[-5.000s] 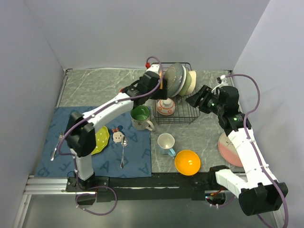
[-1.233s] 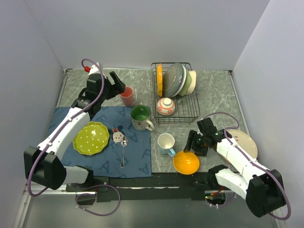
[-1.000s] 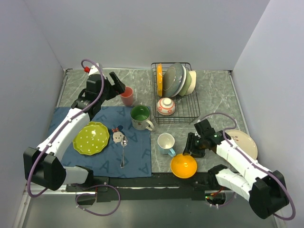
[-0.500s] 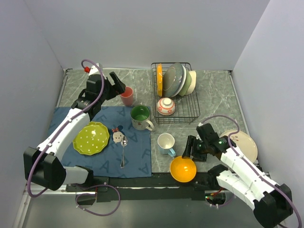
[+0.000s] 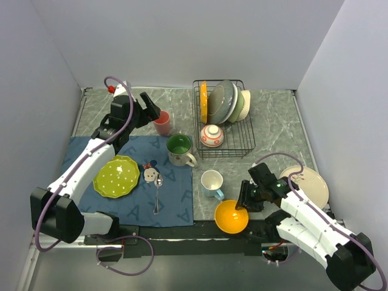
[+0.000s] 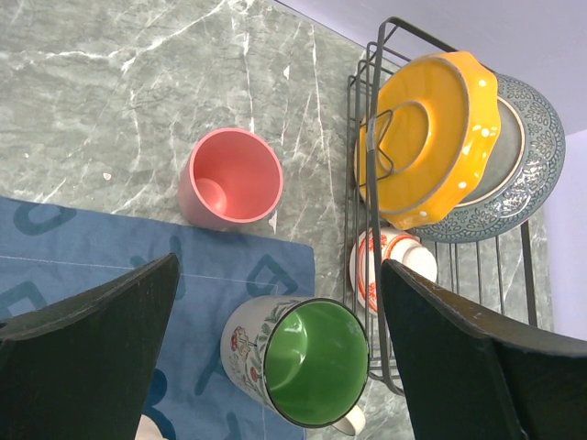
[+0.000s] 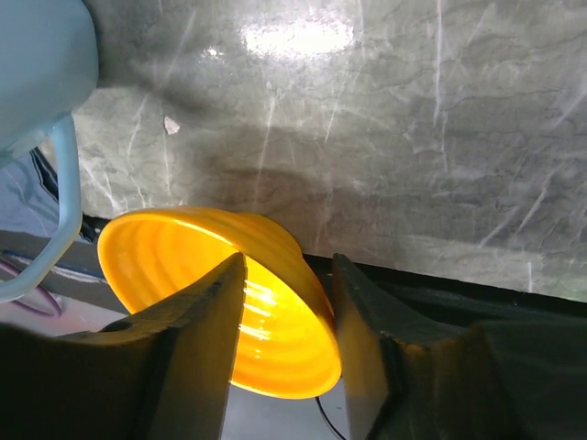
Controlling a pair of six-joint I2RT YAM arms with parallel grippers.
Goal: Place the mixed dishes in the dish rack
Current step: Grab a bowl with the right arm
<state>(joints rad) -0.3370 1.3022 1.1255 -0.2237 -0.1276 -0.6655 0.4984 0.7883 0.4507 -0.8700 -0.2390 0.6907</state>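
The orange bowl [image 5: 231,216] hangs tilted over the table's near edge, and my right gripper [image 5: 244,203] is closing on its right wall. In the right wrist view one finger sits inside the orange bowl [image 7: 275,312] and the other outside, with my right gripper [image 7: 289,275] astride the rim. The black wire dish rack [image 5: 242,142] holds an orange scalloped plate [image 5: 204,102], grey and cream dishes, and a red-patterned dish [image 5: 211,136]. My left gripper [image 5: 151,112] hovers open above the pink cup [image 5: 162,122] and the green mug [image 5: 179,148]; in its own view my left gripper [image 6: 280,266] holds nothing.
A lime-green plate [image 5: 116,176] and a spoon [image 5: 157,194] lie on the blue mat [image 5: 176,203], which has a mouse face printed on it. A pale blue mug [image 5: 211,182] stands left of the bowl. A cream plate [image 5: 309,183] lies at the right, behind my right arm.
My right gripper has dragged the orange bowl toward the near edge, and it now overhangs and tilts. The left arm has moved away from the dish rack.
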